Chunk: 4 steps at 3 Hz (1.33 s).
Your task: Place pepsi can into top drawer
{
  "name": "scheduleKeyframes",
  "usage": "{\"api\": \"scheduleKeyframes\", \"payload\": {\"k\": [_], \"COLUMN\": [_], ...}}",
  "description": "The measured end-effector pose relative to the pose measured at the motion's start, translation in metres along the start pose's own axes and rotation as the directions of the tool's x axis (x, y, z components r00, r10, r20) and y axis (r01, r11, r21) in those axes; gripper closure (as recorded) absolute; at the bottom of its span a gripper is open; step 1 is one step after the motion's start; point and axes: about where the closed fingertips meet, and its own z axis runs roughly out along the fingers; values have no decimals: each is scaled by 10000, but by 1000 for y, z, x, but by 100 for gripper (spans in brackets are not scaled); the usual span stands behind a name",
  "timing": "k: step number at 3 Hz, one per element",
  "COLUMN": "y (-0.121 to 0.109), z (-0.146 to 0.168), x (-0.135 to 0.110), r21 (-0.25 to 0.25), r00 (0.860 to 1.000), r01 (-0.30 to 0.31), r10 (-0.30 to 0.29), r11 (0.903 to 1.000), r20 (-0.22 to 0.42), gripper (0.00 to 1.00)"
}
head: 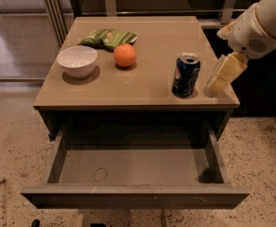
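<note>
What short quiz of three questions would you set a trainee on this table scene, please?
1. True or false: the dark-blue pepsi can with the silver top already lies in the open grey-brown top drawer.
2. Choose one: the robot's pale yellow gripper is A) down inside the drawer; B) beside the can, to its right in the picture, near the table's front corner; C) over the drawer's front panel.
3. Short answer: what lies just behind the round orange fruit?

Key: 1 false, the can stands upright on the tan table; 2 B; 3 the crinkled green snack bag.
</note>
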Motion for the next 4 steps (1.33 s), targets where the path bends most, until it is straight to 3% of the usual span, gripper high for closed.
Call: {"api": "scheduleKeyframes", "payload": {"k": [2,4], "y": [-30,-42], "z": [25,83], "x": [-19,-14], "r21": [33,-871], "r00": [9911,9874], "r01": [-252,-664], "r10": [245,781], "r11": [9997,9940], "r20": [1308,1377], "gripper": [0,3]}}
